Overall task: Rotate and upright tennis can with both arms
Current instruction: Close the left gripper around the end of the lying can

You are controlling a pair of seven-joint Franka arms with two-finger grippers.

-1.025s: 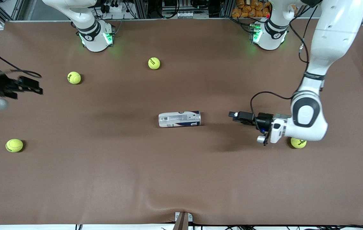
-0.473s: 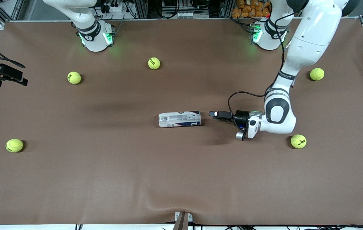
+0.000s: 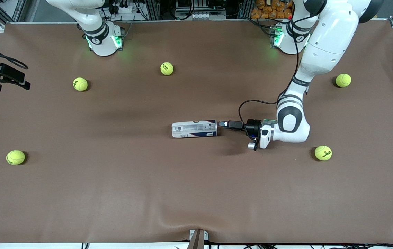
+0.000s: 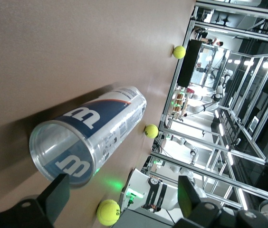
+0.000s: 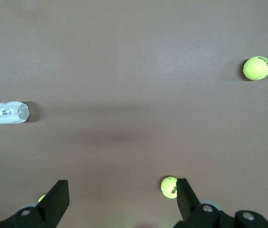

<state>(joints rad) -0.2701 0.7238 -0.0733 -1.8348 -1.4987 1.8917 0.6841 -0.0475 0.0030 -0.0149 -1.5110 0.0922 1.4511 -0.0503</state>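
Mid-table, tennis can [image 3: 194, 129] lying flat, open left claw [image 3: 222, 123] just beside it

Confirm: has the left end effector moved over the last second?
Yes. The left end effector has closed in on the lying tennis can, now open at its end.

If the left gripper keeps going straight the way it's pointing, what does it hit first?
Most likely the tennis can: the left gripper, jaws open, points at the can's open end lying just ahead on the table.

You've got a brown table [image 3: 196, 193]: the tennis can [image 3: 194, 129] lying flat mid-table, five tennis balls [image 3: 167, 68] scattered around.
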